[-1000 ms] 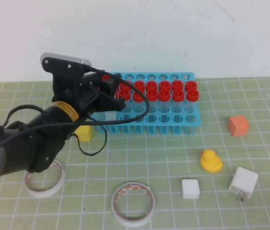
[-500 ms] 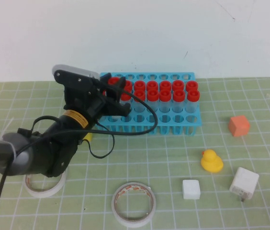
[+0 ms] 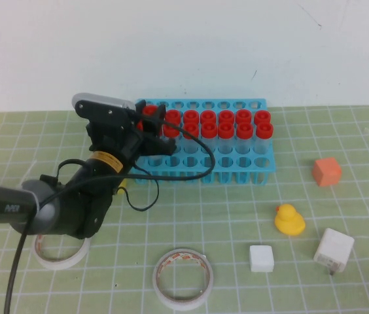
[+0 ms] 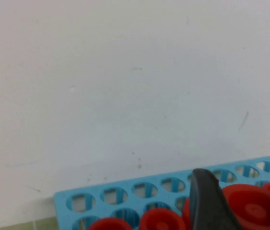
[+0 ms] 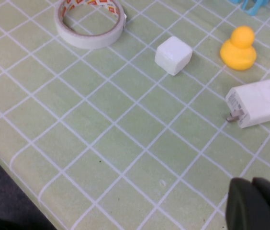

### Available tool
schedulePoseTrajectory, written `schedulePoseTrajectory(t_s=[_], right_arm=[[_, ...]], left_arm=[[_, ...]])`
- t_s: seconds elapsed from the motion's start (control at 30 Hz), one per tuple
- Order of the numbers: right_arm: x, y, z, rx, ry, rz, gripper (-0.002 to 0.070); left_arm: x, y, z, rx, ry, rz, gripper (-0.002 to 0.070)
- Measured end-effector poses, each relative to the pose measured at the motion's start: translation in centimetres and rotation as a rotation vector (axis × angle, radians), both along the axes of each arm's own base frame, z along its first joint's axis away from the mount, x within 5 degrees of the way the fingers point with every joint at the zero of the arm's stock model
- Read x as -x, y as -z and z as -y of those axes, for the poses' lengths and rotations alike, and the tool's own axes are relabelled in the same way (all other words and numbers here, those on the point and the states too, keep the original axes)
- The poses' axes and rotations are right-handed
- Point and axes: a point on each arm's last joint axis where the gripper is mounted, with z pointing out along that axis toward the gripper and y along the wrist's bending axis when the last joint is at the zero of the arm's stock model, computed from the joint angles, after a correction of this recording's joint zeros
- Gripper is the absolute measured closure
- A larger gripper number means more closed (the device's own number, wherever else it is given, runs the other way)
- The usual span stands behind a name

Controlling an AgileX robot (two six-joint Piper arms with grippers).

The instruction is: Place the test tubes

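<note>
Green grid counter (image 3: 237, 222) carries a blue rack (image 3: 237, 167) w/ two rows of red-capped tubes (image 3: 224, 124) toward its back; front holes are empty. Left gripper (image 3: 150, 124) hangs over the rack's back-left corner, fingers clamped on a red-capped test tube (image 3: 147, 110). Right gripper (image 5: 254, 191) hovers well above the counter near the counter's front edge, fingers closed on nothing. Risk, imo: tube is off-centre vs its hole, so it catches the rim or knocks neighbouring caps.
</note>
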Motion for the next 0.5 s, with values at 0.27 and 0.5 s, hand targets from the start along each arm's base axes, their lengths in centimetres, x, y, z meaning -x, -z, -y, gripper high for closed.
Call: schedulePoseTrajectory(t_s=[0.27,0.5], right_arm=[[0.0,0.0,0.0,0.0,0.0,0.0,0.0678],[0.0,0.0,0.0,0.001,0.0,0.001,0.0678]], left_arm=[[-0.4,-0.1,-0.6,0.011,-0.032,0.007,0.0412],[-0.5,1.0,-0.4,0.011,-0.015,-0.009,0.0412]])
